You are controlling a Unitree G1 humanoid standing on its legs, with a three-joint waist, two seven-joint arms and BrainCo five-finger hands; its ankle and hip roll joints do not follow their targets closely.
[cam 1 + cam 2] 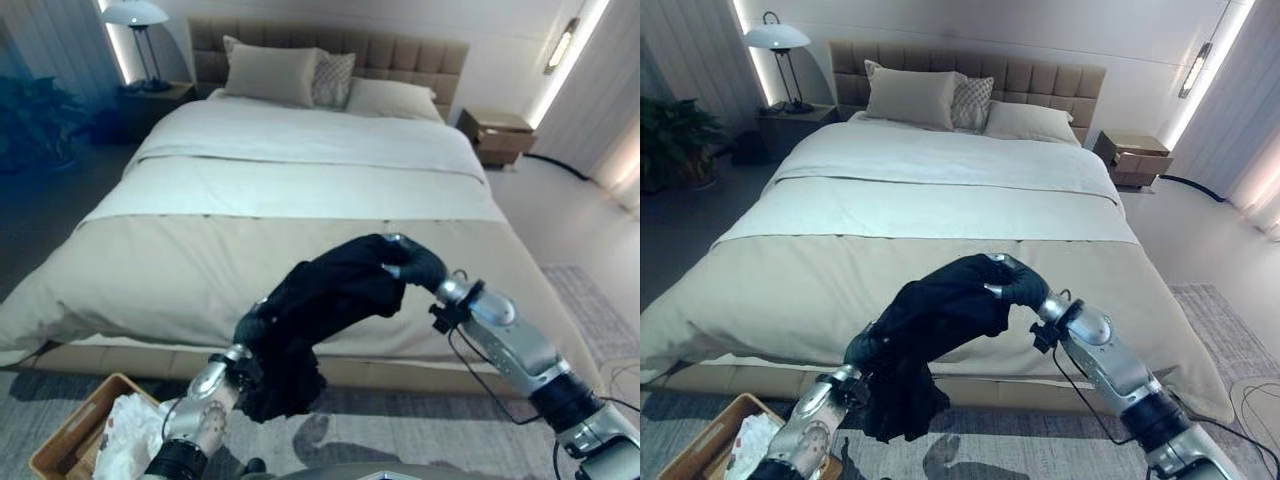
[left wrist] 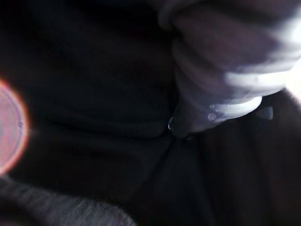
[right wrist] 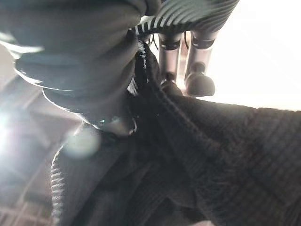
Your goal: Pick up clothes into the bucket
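Before bed (image 1: pixel 300 190), both hands (image 1: pixel 415 265) (image 1: pixel 250 330) raise black garment (image 1: pixel 320 300).

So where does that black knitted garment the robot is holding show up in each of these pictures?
Left eye view: black knitted garment, low centre, held between both hands.
Right eye view: low centre-left.
Left wrist view: dark cloth close up.
Right wrist view: ribbed cloth.
Shared landmark in the eye views: beige bed.

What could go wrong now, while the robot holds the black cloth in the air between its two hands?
The black cloth hangs between the left hand and the right hand, in front of the bed, not over the basket. If either hand loosens, it may fall on the floor. The basket sits far to the left and already holds white cloth, so a drop could miss it.
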